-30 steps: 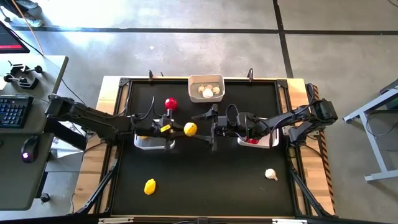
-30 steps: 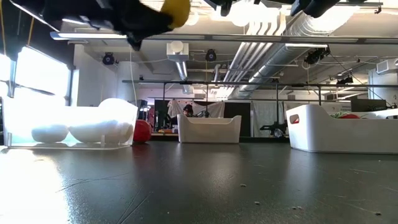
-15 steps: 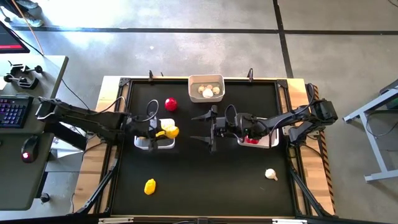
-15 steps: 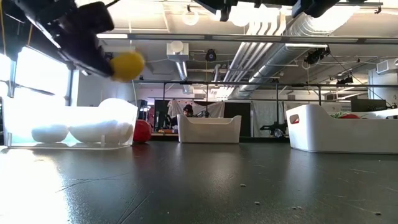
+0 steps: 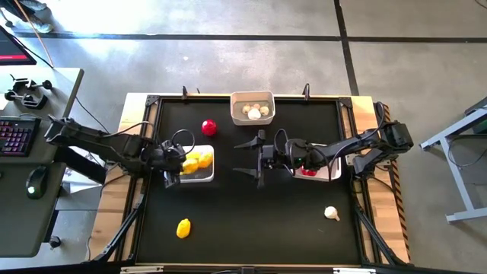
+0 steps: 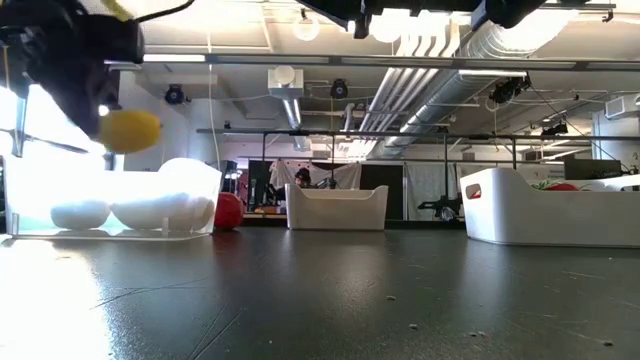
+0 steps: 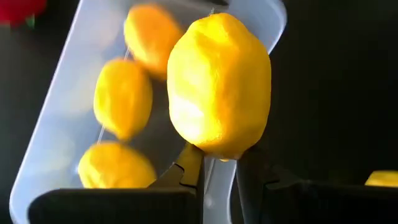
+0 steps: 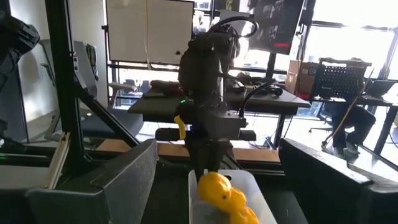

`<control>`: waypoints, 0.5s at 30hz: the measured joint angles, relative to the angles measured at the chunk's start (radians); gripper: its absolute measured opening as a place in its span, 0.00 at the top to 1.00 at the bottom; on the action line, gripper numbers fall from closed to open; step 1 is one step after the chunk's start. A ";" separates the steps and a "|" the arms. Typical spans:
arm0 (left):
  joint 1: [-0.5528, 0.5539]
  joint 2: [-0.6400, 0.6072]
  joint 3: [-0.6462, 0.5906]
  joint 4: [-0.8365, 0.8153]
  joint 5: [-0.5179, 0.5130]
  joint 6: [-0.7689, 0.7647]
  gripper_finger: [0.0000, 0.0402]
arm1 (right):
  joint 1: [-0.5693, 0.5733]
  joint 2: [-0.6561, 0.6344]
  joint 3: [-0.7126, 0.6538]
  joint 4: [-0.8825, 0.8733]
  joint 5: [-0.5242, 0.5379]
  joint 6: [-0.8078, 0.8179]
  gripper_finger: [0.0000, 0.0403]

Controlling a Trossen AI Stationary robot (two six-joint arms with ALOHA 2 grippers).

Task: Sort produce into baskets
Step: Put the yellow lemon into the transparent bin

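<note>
Lemon (image 7: 219,87), waxy yellow and dimpled, sits pinched in your left gripper (image 5: 185,162), hanging over the left bin (image 5: 204,176). That bin is white smooth plastic, rectangular with rounded corners, and already holds three lemons (image 7: 122,96). Your right gripper (image 5: 256,157) hovers mid-table with its fingers spread wide, nothing between them; behind it lies the right bin (image 5: 332,174) with red tomatoes (image 5: 309,172). A far bin (image 5: 252,97) holds pale garlic bulbs (image 5: 254,113). Loose on the matte black table (image 5: 251,221) you have one round tomato (image 5: 208,127) at far left, one lemon (image 5: 183,227) at near left and one garlic bulb (image 5: 331,213) at near right. Grey concrete floor surrounds the table, with a desk and keyboard (image 5: 16,136) to the left.
</note>
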 joint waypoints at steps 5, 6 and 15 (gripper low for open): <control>-0.010 0.012 0.000 -0.120 0.001 -0.083 0.91 | 0.000 0.000 0.000 -0.013 0.000 0.000 0.19; -0.013 0.018 0.000 -0.135 0.001 -0.095 0.91 | 0.000 0.000 0.000 -0.014 0.000 0.000 0.19; -0.025 0.120 0.000 -0.139 0.027 -0.149 0.91 | 0.000 0.000 0.000 -0.082 0.013 -0.011 0.19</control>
